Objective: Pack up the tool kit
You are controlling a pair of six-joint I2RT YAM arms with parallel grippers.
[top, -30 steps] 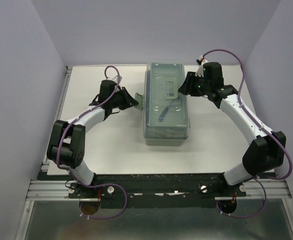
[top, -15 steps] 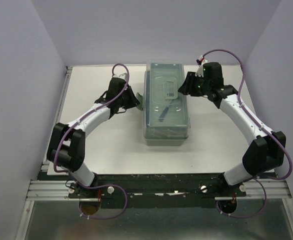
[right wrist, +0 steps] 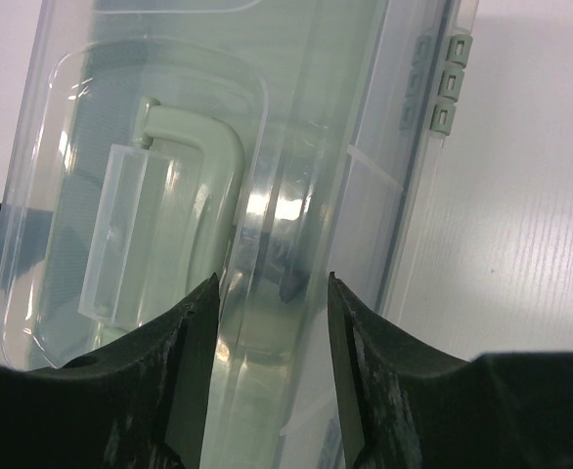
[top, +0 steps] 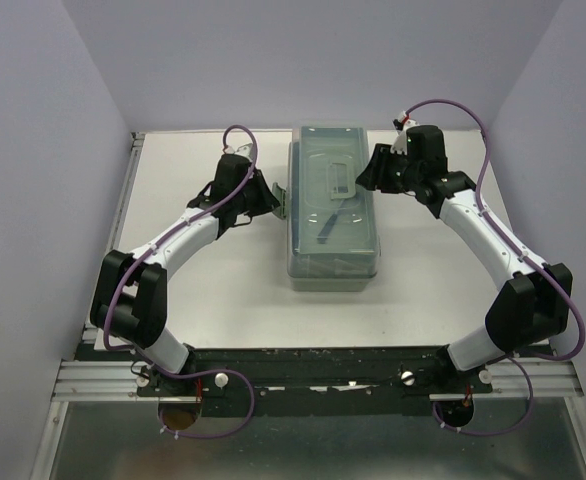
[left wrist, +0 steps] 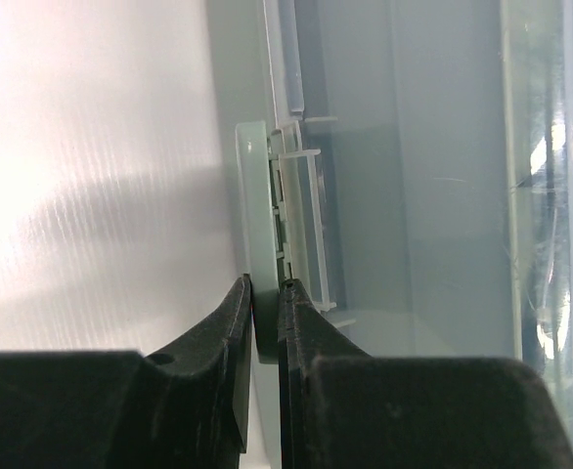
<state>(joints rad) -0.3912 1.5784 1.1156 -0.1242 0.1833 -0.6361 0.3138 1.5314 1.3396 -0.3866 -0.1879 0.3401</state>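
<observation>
Top view: through the toolbox (top: 333, 278) lid (top: 358, 225) I make out only a dark blue streak (top: 330, 222); the other contents are too blurred to name.

Left wrist: the latch (left wrist: 255, 215) has its lower end buried in the left gripper (left wrist: 265, 293) (box cropped at the top, right and bottom).

Right wrist: the handle (right wrist: 194, 137) base is hidden behind the right gripper (right wrist: 267, 303); lid contact unclear.
</observation>
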